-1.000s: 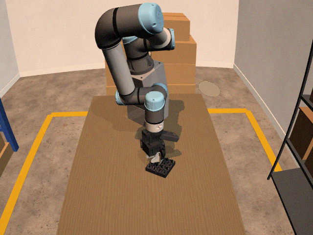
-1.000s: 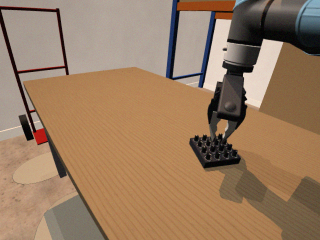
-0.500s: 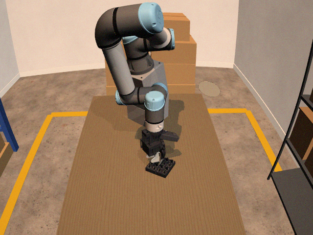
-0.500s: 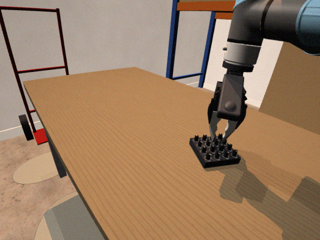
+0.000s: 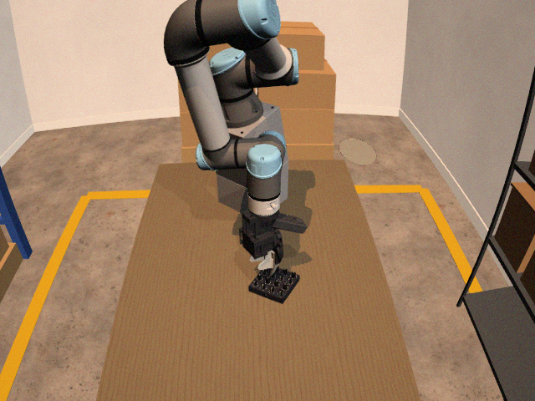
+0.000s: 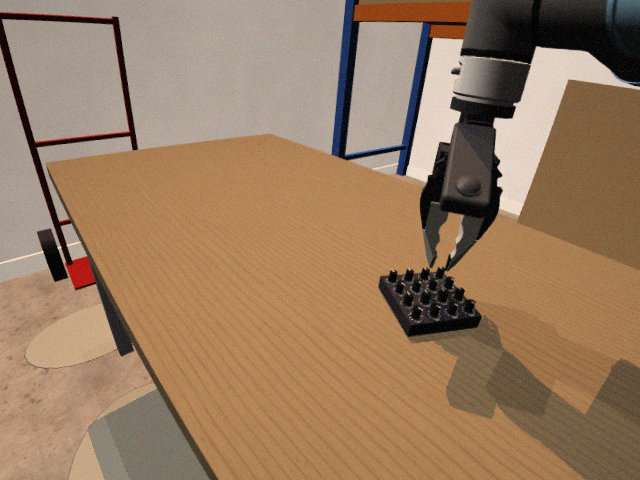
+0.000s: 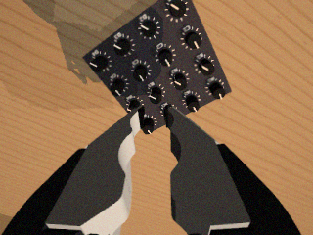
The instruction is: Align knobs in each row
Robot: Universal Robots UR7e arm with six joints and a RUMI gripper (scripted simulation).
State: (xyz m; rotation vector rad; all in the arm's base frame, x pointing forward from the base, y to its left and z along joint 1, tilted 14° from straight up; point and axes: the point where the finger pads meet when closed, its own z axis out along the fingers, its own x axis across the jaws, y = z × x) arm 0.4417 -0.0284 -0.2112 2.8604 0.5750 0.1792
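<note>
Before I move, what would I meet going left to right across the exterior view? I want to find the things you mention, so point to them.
Red hand truck (image 6: 36,143), blue rack upright (image 6: 345,77), knob box (image 6: 444,326), then a large brown panel (image 6: 584,180) at the far right. I've left out the table, the pincer and the second rack upright, which overlap others in that span.

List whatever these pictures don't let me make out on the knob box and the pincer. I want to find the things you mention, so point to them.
- Wrist view: one black round knob on the black square knob box (image 5: 273,286) (image 6: 444,327) (image 7: 157,65) is partly hidden by the right-hand finger of the dark grey pincer (image 5: 272,271) (image 6: 439,267) (image 7: 155,111).
- Wrist view: row labels, too small and blurred.
- Top view: knob pointers, too small.
</note>
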